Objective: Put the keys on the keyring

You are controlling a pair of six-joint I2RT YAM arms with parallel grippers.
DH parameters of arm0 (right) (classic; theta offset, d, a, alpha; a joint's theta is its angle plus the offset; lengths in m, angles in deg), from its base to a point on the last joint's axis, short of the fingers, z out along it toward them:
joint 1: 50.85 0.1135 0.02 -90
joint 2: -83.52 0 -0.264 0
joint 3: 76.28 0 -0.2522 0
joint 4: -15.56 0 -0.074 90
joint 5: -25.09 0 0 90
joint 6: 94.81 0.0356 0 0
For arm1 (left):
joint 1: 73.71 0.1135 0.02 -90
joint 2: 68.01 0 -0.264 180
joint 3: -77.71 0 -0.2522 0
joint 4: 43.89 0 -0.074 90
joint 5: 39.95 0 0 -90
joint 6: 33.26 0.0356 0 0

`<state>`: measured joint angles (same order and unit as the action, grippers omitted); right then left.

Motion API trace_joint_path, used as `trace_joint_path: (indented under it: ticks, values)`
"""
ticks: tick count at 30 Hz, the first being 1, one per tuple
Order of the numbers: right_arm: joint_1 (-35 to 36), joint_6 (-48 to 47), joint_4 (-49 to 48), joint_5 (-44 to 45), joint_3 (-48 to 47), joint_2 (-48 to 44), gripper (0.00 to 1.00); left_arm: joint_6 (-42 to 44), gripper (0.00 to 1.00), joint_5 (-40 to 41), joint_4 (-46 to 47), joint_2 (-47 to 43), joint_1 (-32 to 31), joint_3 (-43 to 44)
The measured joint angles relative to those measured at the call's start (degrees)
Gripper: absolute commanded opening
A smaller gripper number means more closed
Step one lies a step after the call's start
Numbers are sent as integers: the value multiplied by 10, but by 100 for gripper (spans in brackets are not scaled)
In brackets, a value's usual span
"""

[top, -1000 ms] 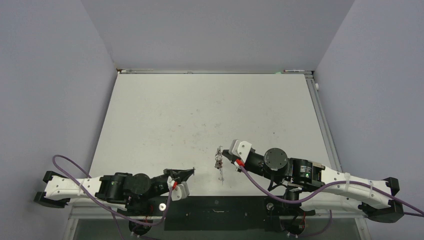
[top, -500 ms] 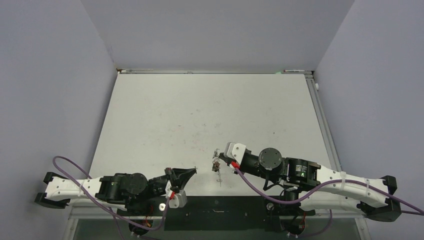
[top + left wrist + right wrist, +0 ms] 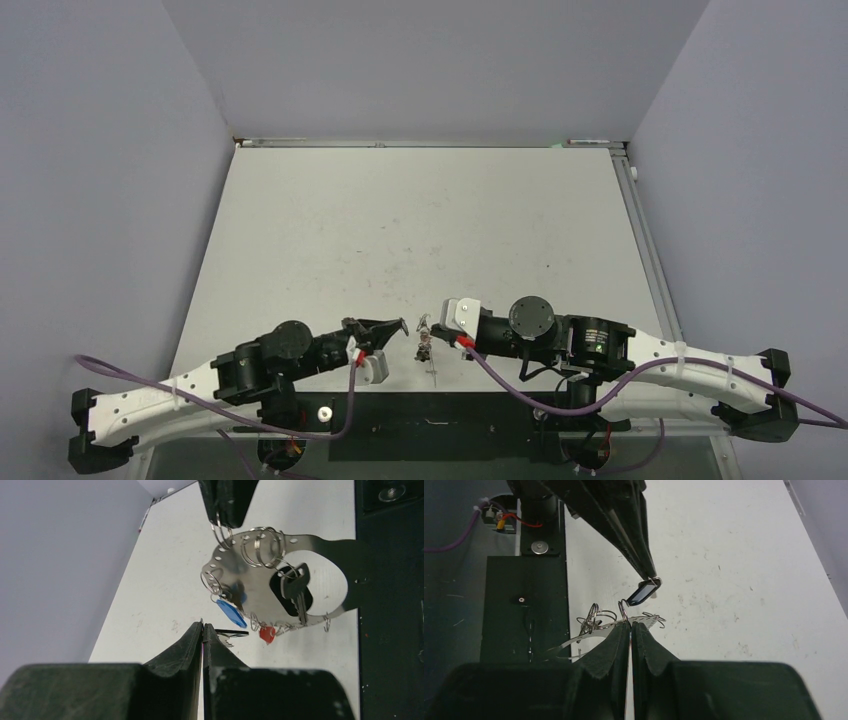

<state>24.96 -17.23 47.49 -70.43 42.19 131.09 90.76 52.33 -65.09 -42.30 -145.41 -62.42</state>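
Observation:
The keyring (image 3: 260, 587) is a flat silvery ring with holes, several split rings, a blue tag (image 3: 231, 614), a red tag (image 3: 267, 633) and a black-headed key. It hangs above the table's near edge (image 3: 427, 348). My right gripper (image 3: 630, 623) is shut on one of its split rings; it also shows in the left wrist view (image 3: 225, 522) and the top view (image 3: 438, 317). My left gripper (image 3: 202, 626) is shut on the small ring of the keys (image 3: 235, 633), a dark head with a silvery blade (image 3: 643, 593). Its tips (image 3: 651, 578) are just beside the keyring.
The white table (image 3: 420, 220) stretches away beyond both grippers, with grey walls on three sides. A black mounting plate (image 3: 430, 412) runs along the near edge under the keyring. Purple cables trail from both arms.
My left arm has swung forward and to the right, bringing the keys close to the keyring. My right gripper has moved left and nearer with the keyring.

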Motion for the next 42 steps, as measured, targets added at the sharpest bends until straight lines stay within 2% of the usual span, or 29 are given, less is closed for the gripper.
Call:
trace_joint_path:
  ticks: [5,10,14,20,42]
  values:
    - [0,0,5,-32,0,3,5,-33,0,-153,46,-7,97,-10]
    - [0,1,13,-47,0,17,5,-53,0,-258,73,-27,112,-25]
    - [0,2,19,-55,0,24,5,-59,0,-308,76,-31,113,-28]
    - [0,2,21,-67,0,24,5,-64,0,-342,77,-31,113,-30]
    - [0,2,22,-101,0,50,5,-73,0,-376,82,-17,119,-31]
